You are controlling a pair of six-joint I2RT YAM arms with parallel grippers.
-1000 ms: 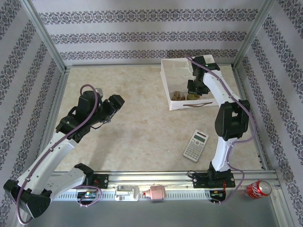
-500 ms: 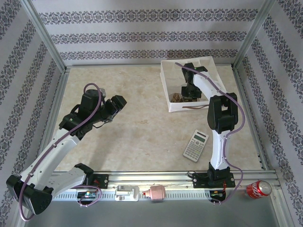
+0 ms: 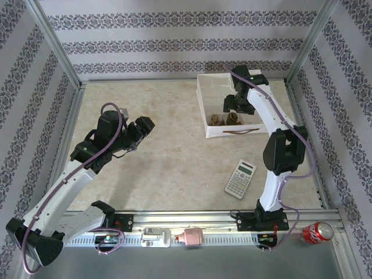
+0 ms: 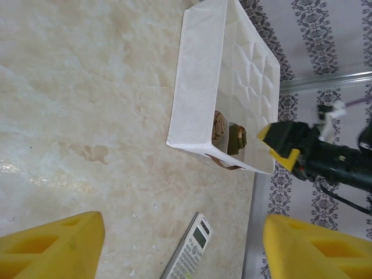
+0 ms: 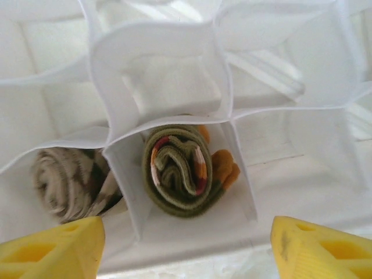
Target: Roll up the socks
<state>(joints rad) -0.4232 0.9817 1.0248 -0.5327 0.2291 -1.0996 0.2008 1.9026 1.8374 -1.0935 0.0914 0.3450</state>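
Fingers of the left gripper stand wide apart with nothing between them, over bare table, probably to keep clear. Farther right, the right gripper hangs over the white box, its fingers spread wide and empty. Below, the green sock and brown sock sit rolled in neighbouring near compartments, so the job looks finished. Writing on the calculator and red can is too small to read.
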